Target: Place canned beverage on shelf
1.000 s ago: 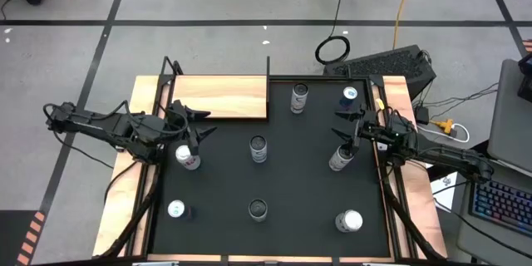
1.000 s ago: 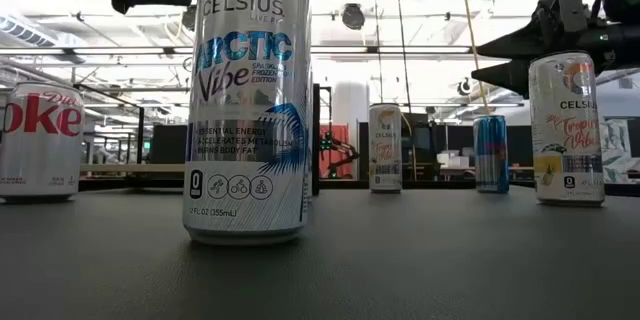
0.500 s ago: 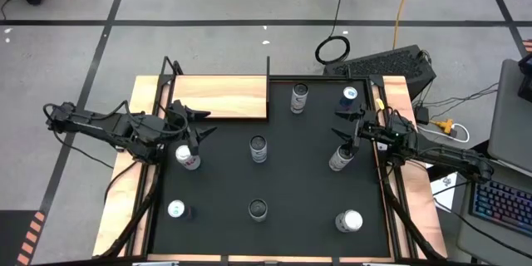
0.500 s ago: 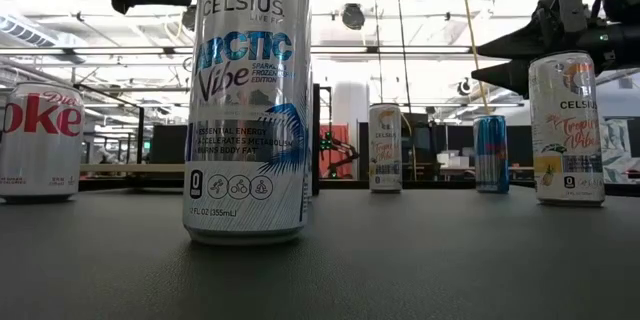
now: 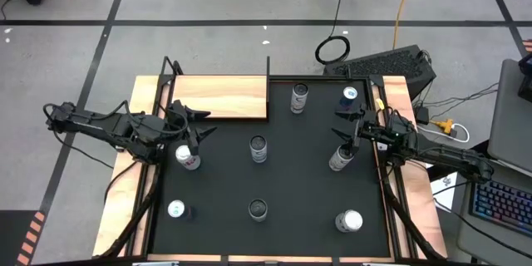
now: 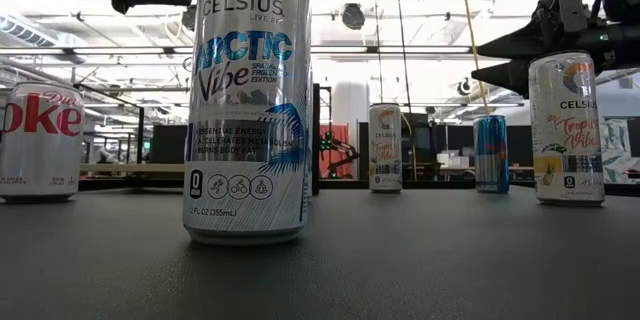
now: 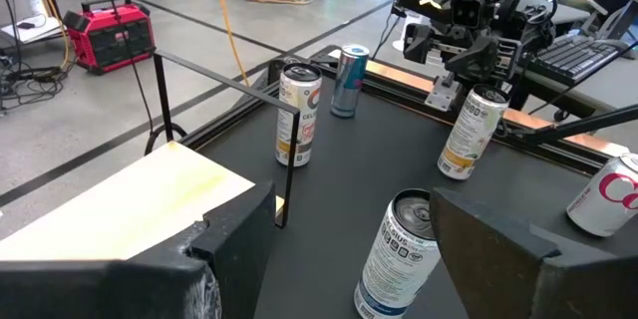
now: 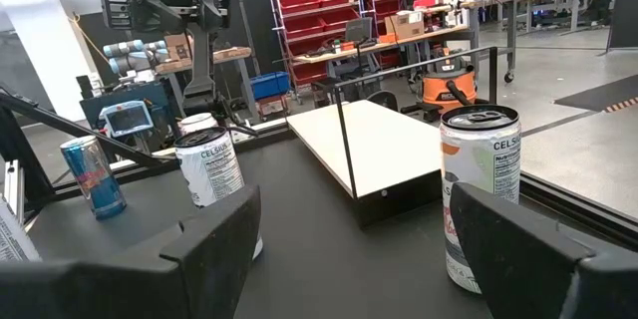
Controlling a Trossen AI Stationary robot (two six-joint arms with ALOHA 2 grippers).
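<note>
Eight cans stand upright on the black mat (image 5: 274,183); the shelf (image 5: 220,97), long axis left–right, lies flat at the far left corner. Left gripper (image 5: 193,125), fingers spread, hovers beside a Coke can (image 5: 188,157); right gripper (image 5: 345,125), fingers spread, hovers beside a Celsius can (image 5: 341,158).

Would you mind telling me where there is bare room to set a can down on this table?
The shelf board is wholly bare. On the black mat, an open strip lies between the middle can and the Diet Coke can. The far right is crowded: the right gripper hangs by the Tropical Vibe can and the blue can.
</note>
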